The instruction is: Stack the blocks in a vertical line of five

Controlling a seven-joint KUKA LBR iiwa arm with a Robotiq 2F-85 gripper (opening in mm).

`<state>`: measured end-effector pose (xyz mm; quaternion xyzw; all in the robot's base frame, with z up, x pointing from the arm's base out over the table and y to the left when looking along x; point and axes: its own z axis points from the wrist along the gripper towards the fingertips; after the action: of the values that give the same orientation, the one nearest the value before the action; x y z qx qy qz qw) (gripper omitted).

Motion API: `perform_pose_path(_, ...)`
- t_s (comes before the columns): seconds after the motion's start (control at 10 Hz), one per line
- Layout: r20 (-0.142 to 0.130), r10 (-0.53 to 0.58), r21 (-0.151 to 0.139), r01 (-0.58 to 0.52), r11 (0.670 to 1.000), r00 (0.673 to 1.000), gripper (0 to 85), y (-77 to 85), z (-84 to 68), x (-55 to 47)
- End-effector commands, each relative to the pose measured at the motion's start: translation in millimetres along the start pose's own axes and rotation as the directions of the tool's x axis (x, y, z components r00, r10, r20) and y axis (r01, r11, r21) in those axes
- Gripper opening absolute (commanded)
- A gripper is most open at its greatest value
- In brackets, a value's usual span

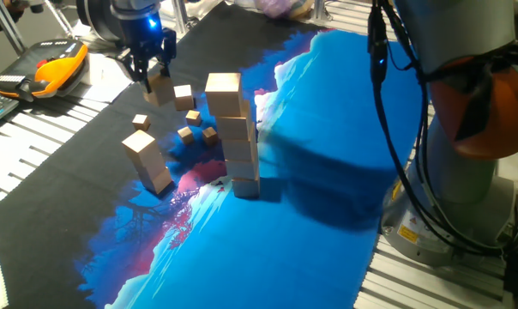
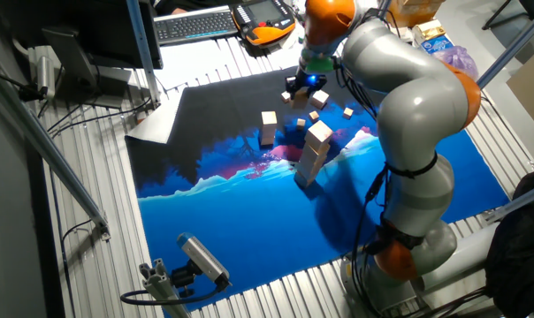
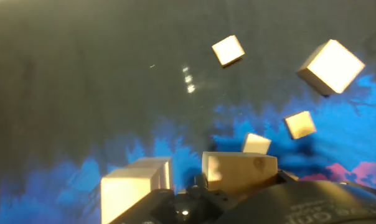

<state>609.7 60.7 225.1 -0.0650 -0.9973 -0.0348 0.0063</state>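
So the gripper point(image 1: 153, 75) is up near the far edge of the mat point(image 1: 328, 180), clamped on a tan wooden block point(image 1: 160, 89) that hangs between its fingers above the dark part of the cloth; in the hand view that same block point(image 3: 239, 171) sits right at the bottom of the frame against the gripper body, so it's definitely grasped, not just touched; the main stack point(image 1: 235, 133) stands upright about mid-mat where the dark print meets the blue, a column of light blocks with the top one looking a bit wider than the ones under it; I can't count the layers for sure from here; a second, shorter tower point(image 1: 147, 161) stands to the side of it, nearer the mat's edge, tilted-looking in one fixed view but that may just be the angle; between the two there's a scatter of loose small cubes point(image 1: 190, 120) lying on the mat, well apart from each other, plus a mid-sized loose block point(image 1: 183, 96) just beside the gripper; the hand view shows four of those loose ones spread over the dark and blue print; an orange-and-black pendant point(image 1: 49, 70) lies off the mat on the slatted table point(image 1: 36, 150); the arm point(image 2: 408, 97) arches over the whole scene.
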Motion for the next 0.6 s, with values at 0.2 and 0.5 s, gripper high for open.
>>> perform_pose_path(0.2, -0.013, 0.011, 0.020, -0.010, 1.000, 1.000, 0.0, 0.4, -0.1, 0.0)
perform_pose_path(0.5, -0.005, 0.089, 0.043, -0.089, 0.995, 0.996, 0.0, 49.6, -20.0, 14.0)
